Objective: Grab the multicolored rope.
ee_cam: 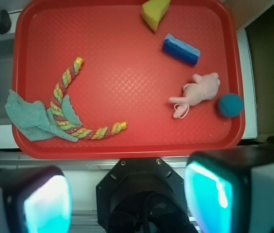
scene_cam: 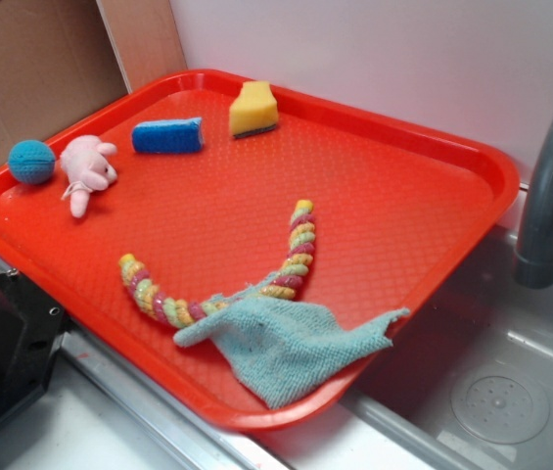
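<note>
The claw (ee_cam: 127, 199) hangs released, its two pads wide apart, grasping nothing, above the red tray's (ee_cam: 127, 148) near rim. Just beyond and to its left, the multicolored rope (ee_cam: 66, 114) bends over the teal cloth (ee_cam: 32, 119). Farther right lie a pink plush toy (ee_cam: 200, 92) and blue ball (ee_cam: 230, 105).

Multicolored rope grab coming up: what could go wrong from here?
1. The teal knitted cloth overlaps the bend of the yellow, pink and green twisted rope, so a grasp there may lift the cloth too.
2. That cloth hangs over the red plastic tray's sink-side rim and could be dragged off.
3. The gripper is wide open, well short of the rope.
</note>
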`<state>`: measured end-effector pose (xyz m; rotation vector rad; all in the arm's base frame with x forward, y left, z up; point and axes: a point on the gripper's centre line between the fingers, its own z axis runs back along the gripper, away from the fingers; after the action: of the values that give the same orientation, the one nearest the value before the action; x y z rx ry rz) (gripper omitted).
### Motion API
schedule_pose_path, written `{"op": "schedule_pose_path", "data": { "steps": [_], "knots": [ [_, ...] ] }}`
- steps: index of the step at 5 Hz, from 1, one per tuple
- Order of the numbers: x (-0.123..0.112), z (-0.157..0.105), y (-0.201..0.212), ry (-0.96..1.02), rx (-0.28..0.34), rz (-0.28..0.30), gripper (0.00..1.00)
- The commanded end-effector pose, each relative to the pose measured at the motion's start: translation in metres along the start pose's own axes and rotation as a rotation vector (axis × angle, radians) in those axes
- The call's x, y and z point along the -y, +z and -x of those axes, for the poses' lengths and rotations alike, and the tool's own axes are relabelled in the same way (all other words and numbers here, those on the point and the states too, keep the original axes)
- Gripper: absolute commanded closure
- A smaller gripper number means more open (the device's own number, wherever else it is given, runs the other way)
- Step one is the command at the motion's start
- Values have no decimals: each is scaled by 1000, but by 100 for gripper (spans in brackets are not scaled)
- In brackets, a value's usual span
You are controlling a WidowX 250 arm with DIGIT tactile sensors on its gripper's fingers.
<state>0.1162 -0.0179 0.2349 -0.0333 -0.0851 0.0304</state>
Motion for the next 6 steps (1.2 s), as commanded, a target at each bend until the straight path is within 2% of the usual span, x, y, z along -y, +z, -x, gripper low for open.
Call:
{"op": "schedule_pose_path", "data": {
  "steps": [1, 2, 3, 4, 5, 6],
  "knots": [
    [0, 0, 0, 0, 0, 0, 0],
    [26, -16, -42, 45, -55, -52, 0],
    [58, -40, -58, 183, 111, 11, 0],
    [84, -68, -86, 252, 134, 94, 0],
    [92, -92, -112, 310, 105, 88, 0],
    [99, -107, -148, 301, 27, 44, 0]
  ]
}}
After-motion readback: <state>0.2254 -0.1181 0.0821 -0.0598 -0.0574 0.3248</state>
